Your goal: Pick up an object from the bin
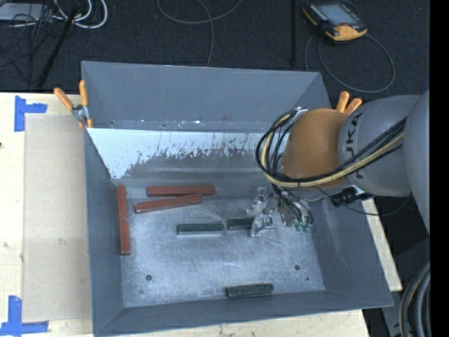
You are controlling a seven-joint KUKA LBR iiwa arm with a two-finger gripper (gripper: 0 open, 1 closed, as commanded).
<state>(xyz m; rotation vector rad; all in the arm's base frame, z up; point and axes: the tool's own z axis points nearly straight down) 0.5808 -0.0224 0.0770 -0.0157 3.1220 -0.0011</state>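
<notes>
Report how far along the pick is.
Done: the hand is low in the grey metal bin, at the right end of a short dark green flat bar. Under way: nothing visibly lifted; that bar lies on the floor. Left: grip one and lift it out.

- Watching remotely, I see overhead light whitening the foot of the back wall of the bin (pixel 203 97) with streaky glare.
- Beyond the bin's far rim, the floor (pixel 210 30) lies dim.

Gripper (pixel 262 221) beside dark green bar (pixel 238 224)
</notes>
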